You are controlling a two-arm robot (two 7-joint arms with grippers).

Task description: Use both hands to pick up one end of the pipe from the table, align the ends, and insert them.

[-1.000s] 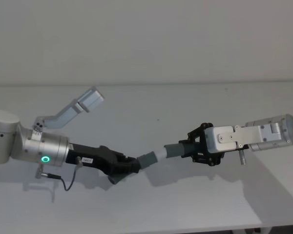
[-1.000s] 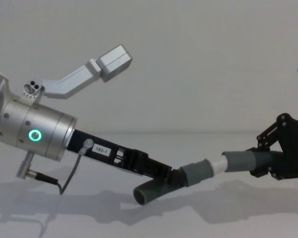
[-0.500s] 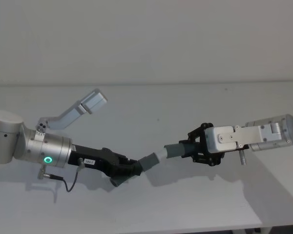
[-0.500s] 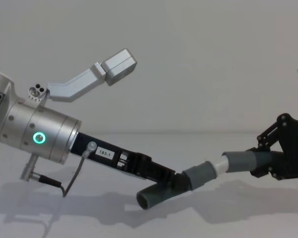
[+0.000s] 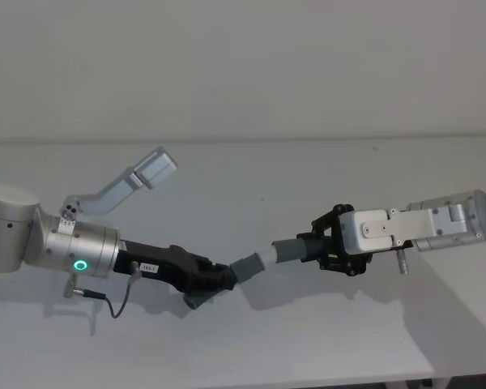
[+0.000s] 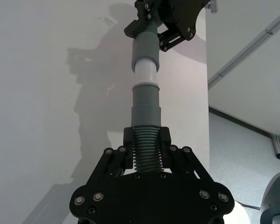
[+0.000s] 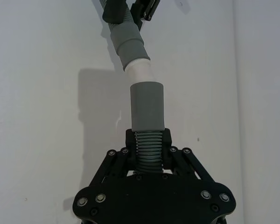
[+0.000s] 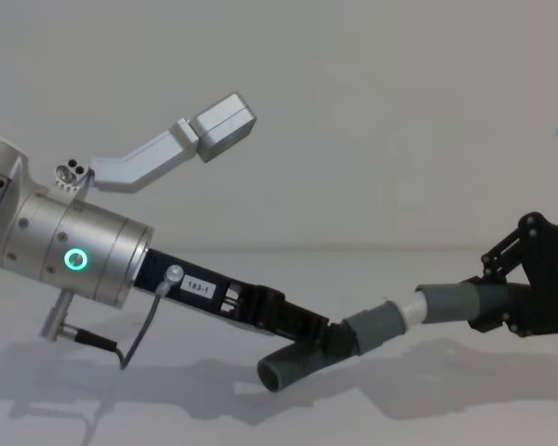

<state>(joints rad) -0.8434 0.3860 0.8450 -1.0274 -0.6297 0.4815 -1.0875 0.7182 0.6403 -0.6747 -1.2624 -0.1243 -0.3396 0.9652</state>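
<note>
Both pieces are lifted off the table (image 5: pixel 308 178): the right gripper jaws clamp the socket piece (image 8: pixel 372 325), the left gripper jaws clamp the white-tipped piece (image 8: pixel 446 302), its tip partly inserted, with seating left.

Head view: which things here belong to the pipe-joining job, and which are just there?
Job:
left gripper, clamped on left pipe piece
right gripper, clamped on right pipe piece
white tip, partly inside the right piece's mouth

Just there:
table
</note>
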